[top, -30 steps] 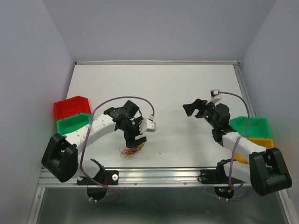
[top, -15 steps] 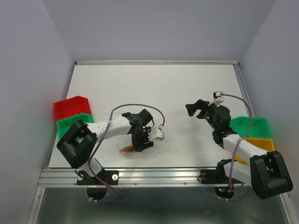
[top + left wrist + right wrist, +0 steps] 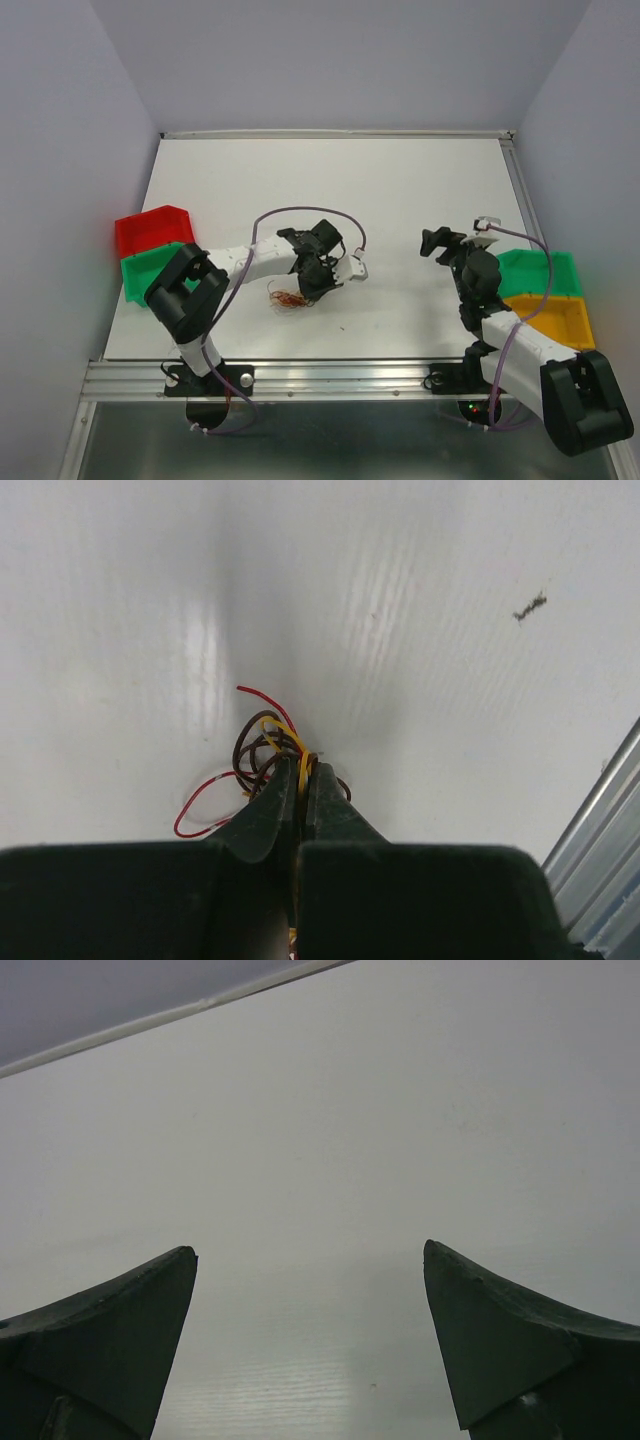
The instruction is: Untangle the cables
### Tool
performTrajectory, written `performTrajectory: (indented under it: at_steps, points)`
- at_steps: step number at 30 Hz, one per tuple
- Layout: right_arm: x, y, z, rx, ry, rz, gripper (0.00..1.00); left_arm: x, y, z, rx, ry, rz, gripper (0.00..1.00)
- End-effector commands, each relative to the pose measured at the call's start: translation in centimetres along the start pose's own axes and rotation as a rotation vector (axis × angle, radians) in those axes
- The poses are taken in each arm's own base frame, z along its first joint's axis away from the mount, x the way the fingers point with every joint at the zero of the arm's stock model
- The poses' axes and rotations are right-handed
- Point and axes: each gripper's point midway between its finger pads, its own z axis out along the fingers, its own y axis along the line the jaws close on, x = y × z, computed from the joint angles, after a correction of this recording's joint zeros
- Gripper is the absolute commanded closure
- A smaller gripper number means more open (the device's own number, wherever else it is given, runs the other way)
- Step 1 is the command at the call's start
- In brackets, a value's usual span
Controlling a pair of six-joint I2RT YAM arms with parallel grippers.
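The cables (image 3: 288, 299) are a small tangle of thin red, yellow and dark brown wires lying on the white table near its front edge, left of centre. My left gripper (image 3: 307, 292) reaches down onto the tangle's right side. In the left wrist view the left gripper (image 3: 300, 765) is shut, with yellow and brown strands of the cables (image 3: 258, 748) pinched between its tips and a red loop spilling out to the left. My right gripper (image 3: 438, 243) hovers open over bare table to the right, and the right wrist view shows nothing between the right gripper's (image 3: 310, 1252) fingers.
A red bin (image 3: 150, 228) and a green bin (image 3: 150, 270) sit at the table's left edge. Another green bin (image 3: 545, 272) and a yellow bin (image 3: 555, 315) sit at the right edge. A metal rail (image 3: 330, 375) runs along the near edge. A dark speck (image 3: 530, 605) lies on the table.
My left gripper swung right along the table and closed on the tangle, which shifted slightly right. The right arm drew back toward the right with its gripper still open.
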Motion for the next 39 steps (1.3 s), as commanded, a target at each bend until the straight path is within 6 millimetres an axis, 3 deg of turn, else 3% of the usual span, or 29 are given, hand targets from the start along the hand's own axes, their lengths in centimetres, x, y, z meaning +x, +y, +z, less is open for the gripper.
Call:
performTrajectory:
  at_steps: [1,5,9,12,15,17,18,20,21,22,23,24,25,29,31,32,39]
  points:
    - [-3.0,-1.1,0.2,0.071,-0.133,0.002,0.0,-5.9,2.6,-0.8,-0.046,-0.126,0.029,1.0]
    - [-3.0,-1.4,0.3,0.091,-0.135,0.012,0.0,-10.5,4.9,-2.4,-0.104,-0.21,0.042,1.0]
    - [-3.1,-2.0,0.1,0.126,-0.147,0.041,0.0,-13.4,6.9,-3.4,-0.183,-0.275,-0.023,1.0]
    - [-1.1,-3.0,-0.4,0.195,-0.099,0.188,0.0,-15.8,8.6,-3.8,-0.235,-0.341,-0.044,1.0]
    - [-0.7,-1.3,0.2,0.097,-0.06,0.153,0.0,-17.5,9.8,-3.3,-0.258,-0.391,-0.07,0.99]
    - [-0.3,0.4,0.7,0.025,-0.002,0.146,0.0,-18.2,10.3,-3.4,-0.249,-0.432,-0.075,0.89]
    - [0.4,0.8,1.0,0.006,0.035,0.136,0.0,-18.2,10.3,-3.5,-0.241,-0.448,-0.08,0.74]
    - [0.9,1.6,1.2,-0.03,0.071,0.129,0.0,-18.7,10.6,-5.2,-0.239,-0.517,-0.085,0.59]
    - [1.2,1.8,1.3,-0.041,0.087,0.123,0.0,-18.1,10.2,-5.2,-0.204,-0.534,-0.091,0.5]
    - [1.4,1.9,1.5,-0.046,0.097,0.118,0.0,-17.4,11.2,-6.1,-0.208,-0.562,-0.118,0.35]
    - [1.6,2.2,1.5,-0.06,0.107,0.116,0.01,-17.6,11.4,-8.1,-0.215,-0.621,-0.115,0.31]
    - [1.7,2.9,1.5,-0.1,0.124,0.113,0.01,-16.9,11.0,-8.4,-0.167,-0.645,-0.126,0.27]
    - [2.2,3.3,1.5,-0.122,0.146,0.106,0.01,-16.2,12.0,-10.3,-0.18,-0.681,-0.145,0.25]
    - [3.5,6.7,1.2,-0.308,0.238,0.109,0.04,-13.8,12.4,-12.2,-0.172,-0.697,-0.167,0.21]
    - [3.4,7.9,1.5,-0.36,0.251,0.125,0.06,-12.5,12.5,-11.1,-0.201,-0.654,-0.18,0.21]
    - [4.2,8.4,1.5,-0.375,0.279,0.128,0.08,-12.3,12.5,-10.6,-0.197,-0.643,-0.185,0.21]
    - [6.2,11.7,2.0,-0.464,0.366,0.12,0.22,-12.0,12.0,-7.1,-0.114,-0.564,-0.194,0.21]
